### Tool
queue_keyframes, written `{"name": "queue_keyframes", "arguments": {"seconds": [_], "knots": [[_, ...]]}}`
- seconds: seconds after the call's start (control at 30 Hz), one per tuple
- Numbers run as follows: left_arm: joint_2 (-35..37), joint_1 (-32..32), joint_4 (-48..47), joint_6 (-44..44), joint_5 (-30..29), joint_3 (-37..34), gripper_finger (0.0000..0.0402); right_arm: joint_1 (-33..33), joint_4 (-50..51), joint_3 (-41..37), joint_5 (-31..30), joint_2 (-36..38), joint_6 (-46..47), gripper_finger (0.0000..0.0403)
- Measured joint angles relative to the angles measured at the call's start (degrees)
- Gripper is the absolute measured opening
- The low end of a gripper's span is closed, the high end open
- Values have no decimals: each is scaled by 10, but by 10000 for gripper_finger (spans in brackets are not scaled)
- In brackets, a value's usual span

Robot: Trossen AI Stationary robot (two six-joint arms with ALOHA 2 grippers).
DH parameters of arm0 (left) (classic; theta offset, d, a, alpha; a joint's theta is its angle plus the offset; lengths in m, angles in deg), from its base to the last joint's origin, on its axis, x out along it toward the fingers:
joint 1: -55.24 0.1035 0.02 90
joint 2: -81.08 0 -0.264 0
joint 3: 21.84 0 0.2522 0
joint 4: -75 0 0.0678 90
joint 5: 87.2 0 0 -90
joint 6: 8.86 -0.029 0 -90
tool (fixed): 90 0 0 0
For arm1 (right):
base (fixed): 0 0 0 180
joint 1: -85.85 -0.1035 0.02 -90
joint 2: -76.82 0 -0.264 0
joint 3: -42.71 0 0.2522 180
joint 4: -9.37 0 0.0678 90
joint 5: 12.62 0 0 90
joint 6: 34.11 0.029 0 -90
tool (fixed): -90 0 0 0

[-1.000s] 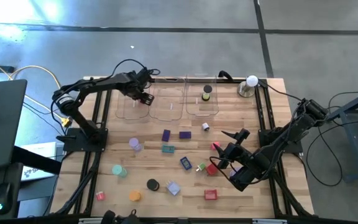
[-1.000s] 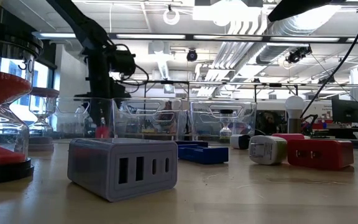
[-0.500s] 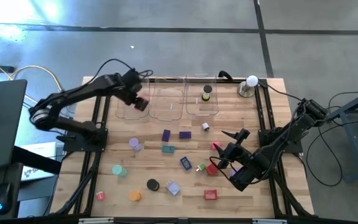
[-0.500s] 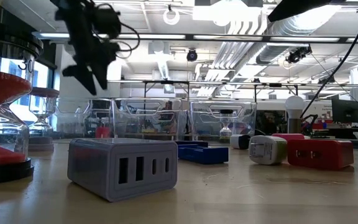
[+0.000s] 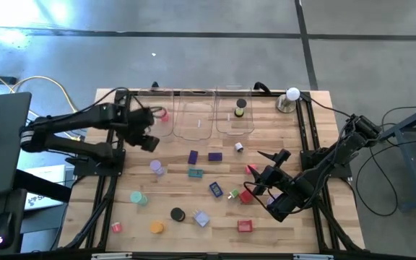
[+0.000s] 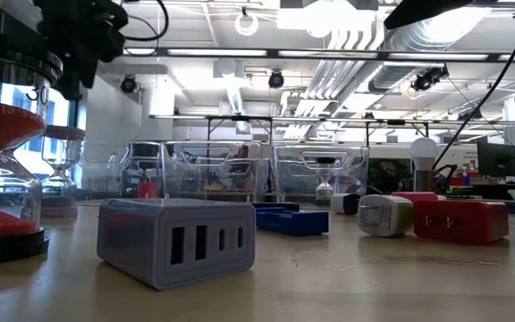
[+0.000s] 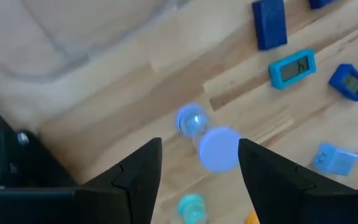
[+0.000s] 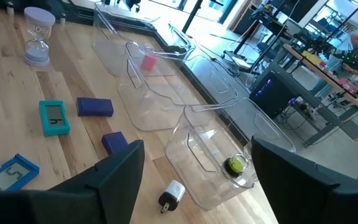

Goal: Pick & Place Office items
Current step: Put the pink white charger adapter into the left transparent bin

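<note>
From above, the left gripper (image 5: 148, 139) hangs empty by the table's (image 5: 295, 224) left edge; small items lie mid-table. In the left wrist view its jaws gape over a purple hourglass (image 7: 207, 138); upright, it could tip over if bumped. The right gripper (image 5: 264, 189) waits open, empty.

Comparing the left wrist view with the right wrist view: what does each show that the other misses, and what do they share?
Only the left wrist view: the left gripper's open fingers, and a teal hourglass.

Only the right wrist view: the three clear trays, a pink piece in the farthest, a yellow-and-black item in the nearest tray, a small white plug beside that tray, and the open right gripper.

Both: the lavender hourglass standing on the wood, the teal clock and the dark blue blocks.
</note>
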Motion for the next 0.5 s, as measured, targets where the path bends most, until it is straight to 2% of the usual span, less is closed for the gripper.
{"name": "queue_keyframes", "arguments": {"seconds": [0.5], "knots": [[-4, -323, -71, 418, -54, 0, 205, 0, 0, 0, -2, 0, -11, 286]]}}
